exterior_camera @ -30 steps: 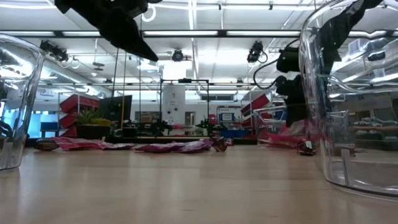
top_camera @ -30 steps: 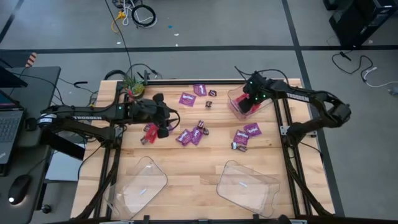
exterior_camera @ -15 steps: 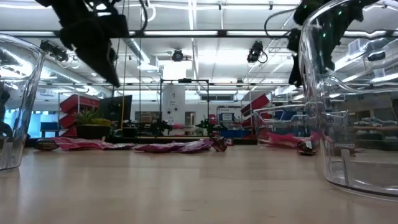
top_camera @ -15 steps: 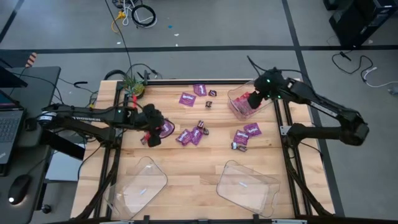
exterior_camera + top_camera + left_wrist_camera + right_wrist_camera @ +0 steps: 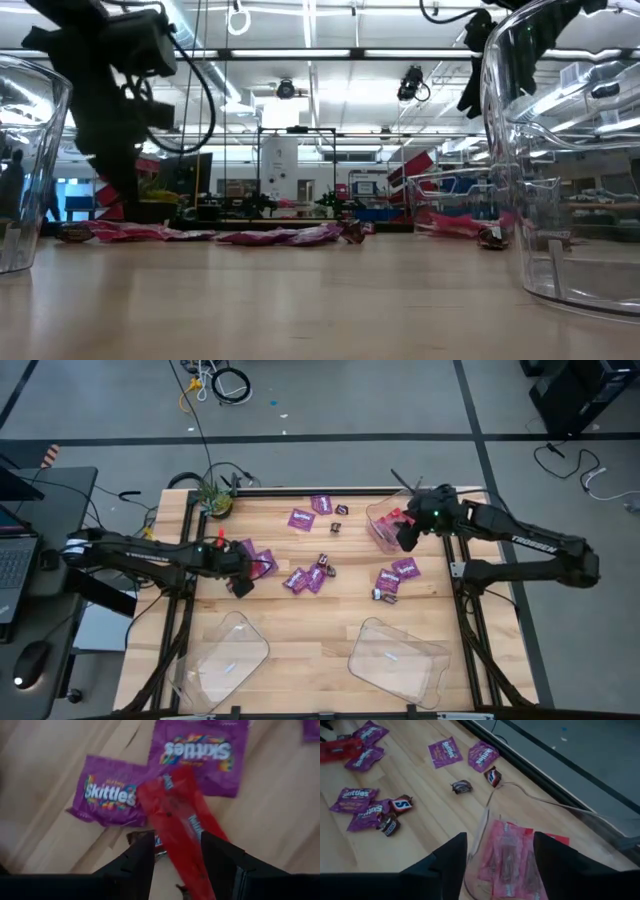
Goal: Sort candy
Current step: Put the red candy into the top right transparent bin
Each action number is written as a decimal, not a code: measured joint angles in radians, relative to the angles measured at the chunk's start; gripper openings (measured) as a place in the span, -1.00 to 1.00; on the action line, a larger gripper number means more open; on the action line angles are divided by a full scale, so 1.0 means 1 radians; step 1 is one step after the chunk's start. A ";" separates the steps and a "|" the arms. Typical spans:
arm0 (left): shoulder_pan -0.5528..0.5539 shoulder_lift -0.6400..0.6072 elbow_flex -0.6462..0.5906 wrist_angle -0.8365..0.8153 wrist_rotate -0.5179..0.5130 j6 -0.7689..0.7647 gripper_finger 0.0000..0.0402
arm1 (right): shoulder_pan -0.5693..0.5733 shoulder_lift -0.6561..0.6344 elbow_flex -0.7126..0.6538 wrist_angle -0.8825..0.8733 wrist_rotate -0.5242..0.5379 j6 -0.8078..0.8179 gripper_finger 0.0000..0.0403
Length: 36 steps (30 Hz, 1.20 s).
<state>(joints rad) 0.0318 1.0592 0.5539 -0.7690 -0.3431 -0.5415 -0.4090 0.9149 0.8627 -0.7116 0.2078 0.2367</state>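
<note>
A red candy packet [image 5: 175, 815] lies on the wood, its far end over two purple packets [image 5: 110, 795]. My left gripper [image 5: 177, 845] is open, pointing steeply down at the table's left [image 5: 240, 587], one finger on each side of that red packet; I cannot tell whether they touch it. A small brown piece [image 5: 157, 840] peeks out beside it. My right gripper [image 5: 500, 840] hangs open with nothing in it above the clear tray [image 5: 485, 820] at the far right [image 5: 380, 525], which holds red packets [image 5: 507, 857].
More purple packets [image 5: 300, 518] [image 5: 405, 568] [image 5: 302, 580] and small brown pieces [image 5: 335, 527] [image 5: 325, 560] are scattered over the table's middle and far side. Two clear trays [image 5: 228, 658] [image 5: 398, 660] stand near the front edge. A small plant [image 5: 213, 497] sits at the far left corner.
My left gripper has come down toward the table, shifting a little toward the left and near edges and rolling its wrist, over the red packet. My right gripper has risen out of the far right tray and drawn back toward the table's right edge.
</note>
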 joint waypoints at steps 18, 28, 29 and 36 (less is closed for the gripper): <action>0.037 0.111 -0.102 0.210 0.048 -0.031 -0.16 | 0.063 0.042 -0.001 0.028 0.035 -0.004 0.16; 0.032 0.176 -0.075 0.218 0.045 0.026 -0.27 | 0.064 0.042 -0.001 0.038 0.035 -0.011 0.16; 0.029 0.171 -0.067 0.207 0.050 0.043 -0.35 | 0.064 0.042 -0.001 0.038 0.035 -0.011 0.16; 0.013 0.131 0.040 0.135 0.052 0.123 -0.94 | 0.085 0.042 -0.001 0.043 0.035 -0.027 0.16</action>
<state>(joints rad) 0.0448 1.1900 0.5936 -0.6340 -0.2911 -0.4184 -0.3240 0.9565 0.8619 -0.6683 0.2424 0.2094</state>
